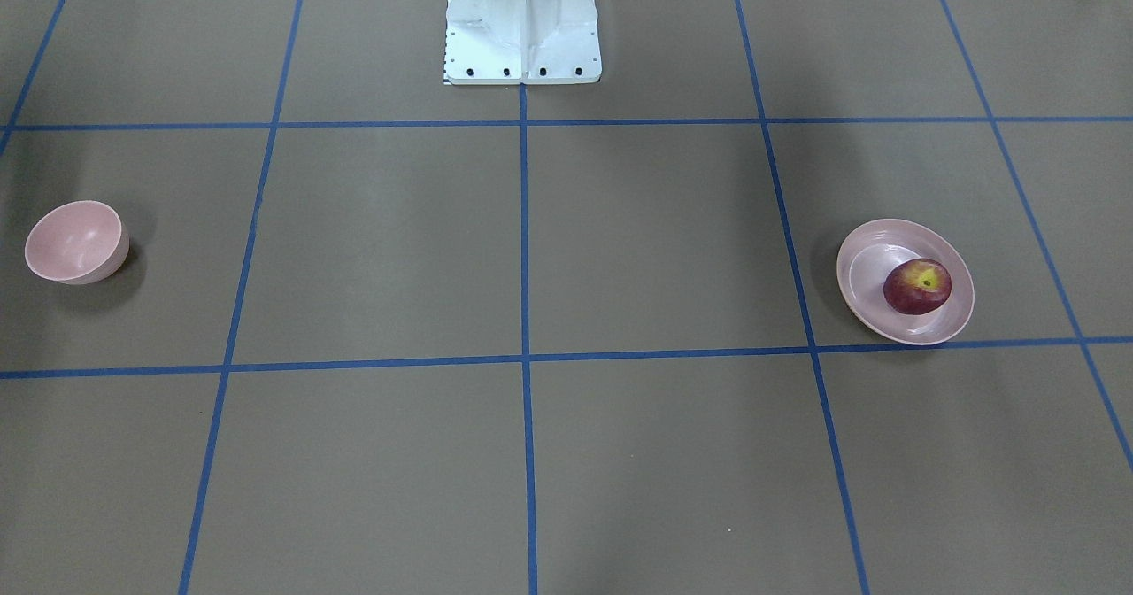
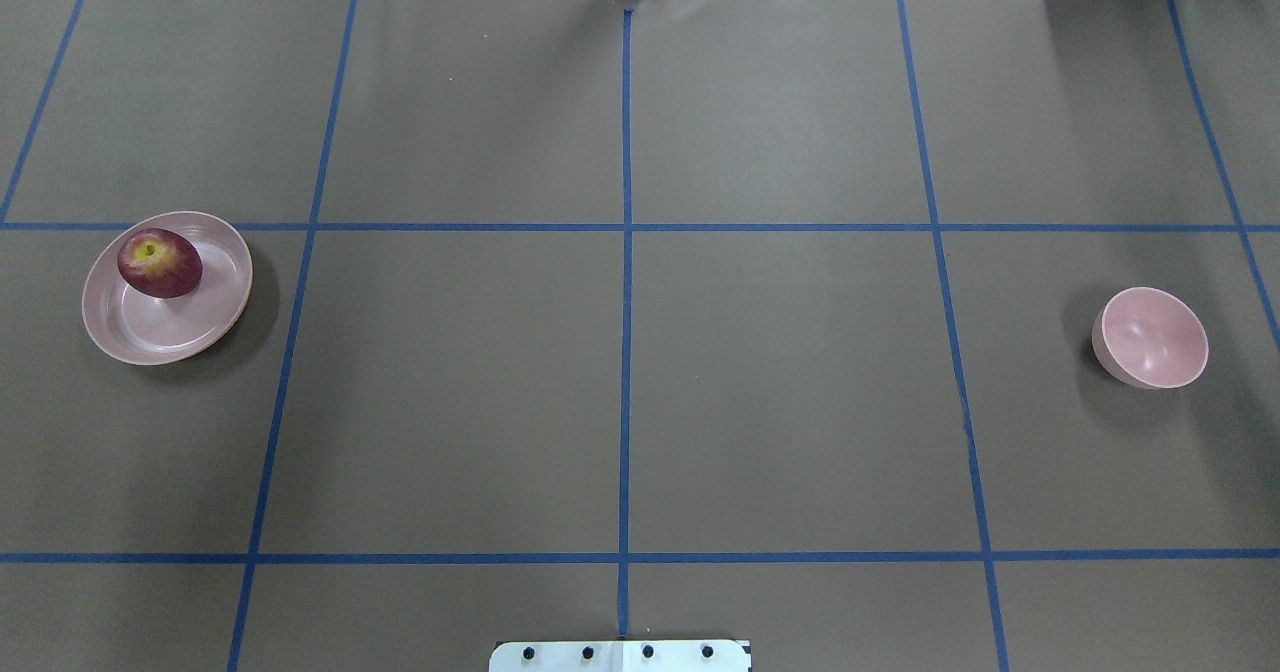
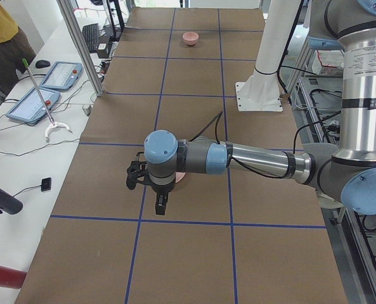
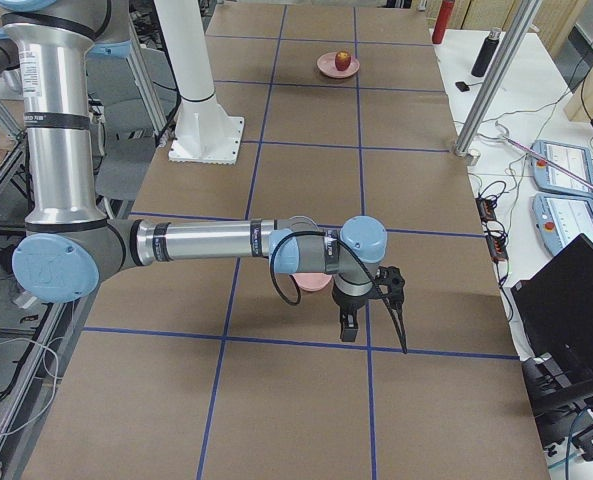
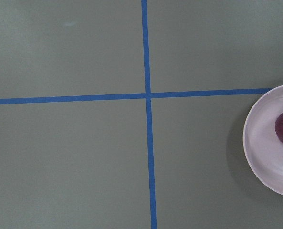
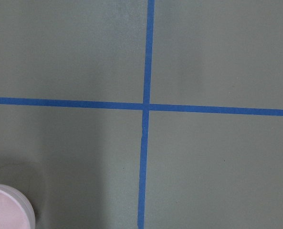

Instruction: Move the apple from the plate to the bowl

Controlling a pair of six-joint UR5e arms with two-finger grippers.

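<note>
Well, nothing of the task is done yet, as I judge it. The apple [image 2: 159, 263] lies on the plate [image 2: 165, 330] at the robot's left end of the desk [image 2: 620, 392]. The bowl [image 2: 1150, 338] stands empty, well apart at the right end. The left arm [image 3: 251, 161] hangs near the plate, the right arm [image 4: 206, 242] near the bowl. Whether their jaws are spread or pressed together, I cannot tell. Grasp, carry and drop all remain.
</note>
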